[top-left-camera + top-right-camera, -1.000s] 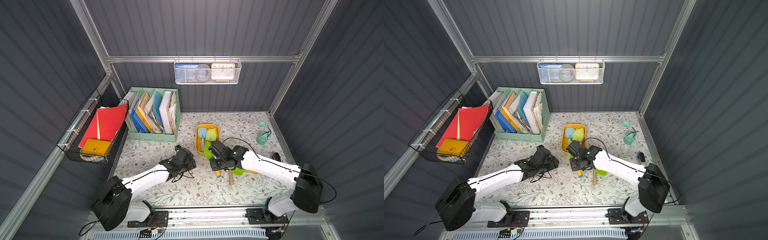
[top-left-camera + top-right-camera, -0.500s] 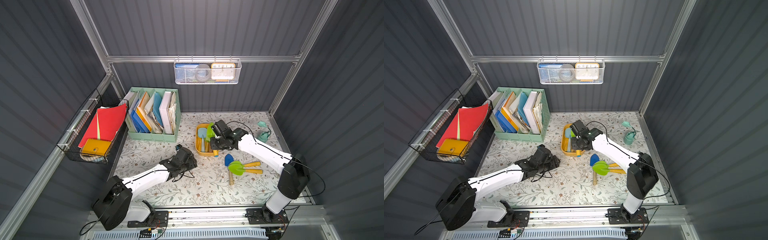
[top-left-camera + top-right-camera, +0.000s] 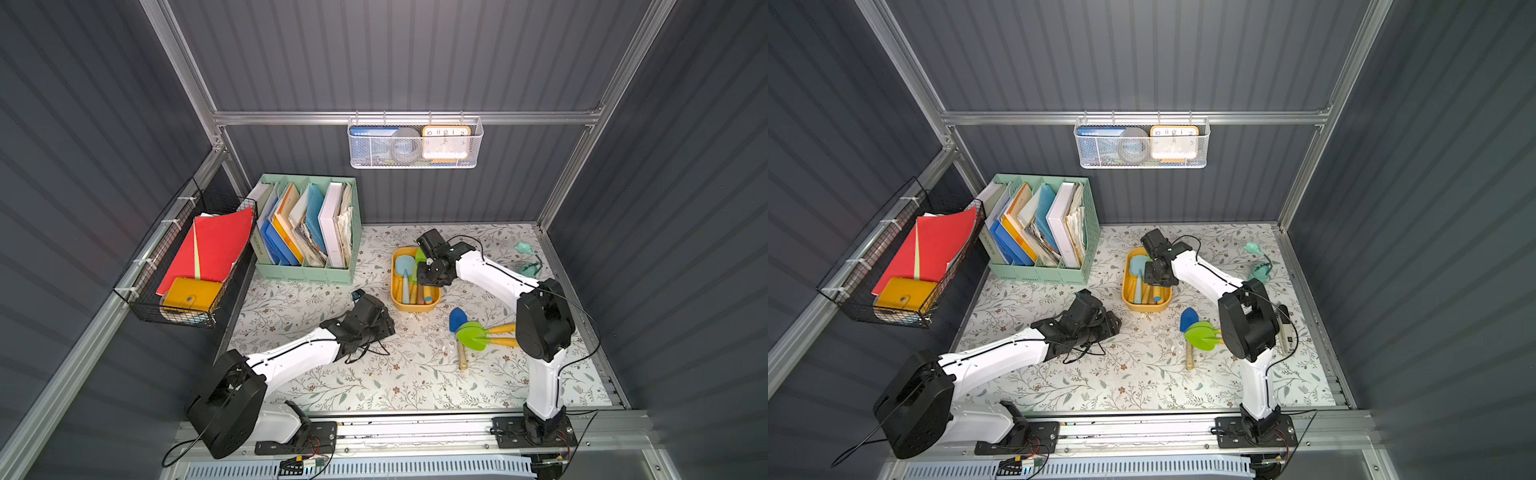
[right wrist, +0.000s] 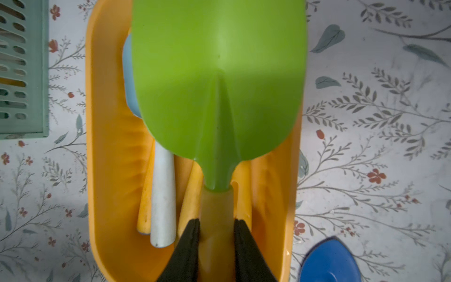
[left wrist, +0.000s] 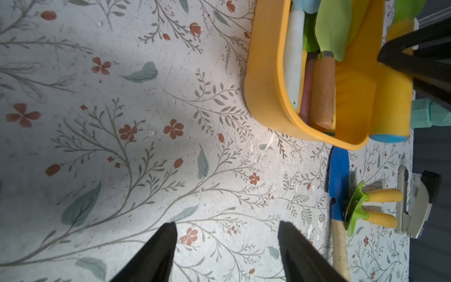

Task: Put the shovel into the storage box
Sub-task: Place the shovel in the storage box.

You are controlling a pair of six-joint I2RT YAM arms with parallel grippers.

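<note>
on the back wall you have a white mesh basket (image 3: pixel 374 156) hung from the rail. inside it are a yellow-rimmed clock (image 3: pixel 446 141), a grey tape roll (image 3: pixel 404 145) and a blue box (image 3: pixel 372 133). a mint-green file organizer (image 3: pixel 305 275) stands upright at the back of the floral mat (image 3: pixel 374 374), packed with books and folders. just beside it you see a black wire basket (image 3: pixel 174 318) fixed to the side wall, holding a red folder (image 3: pixel 216 245) and a yellow wallet (image 3: pixel 189 293). a small teal watering can (image 3: pixel 530 270) sits at the mat's opposite edge, well apart from the organizer.
</note>
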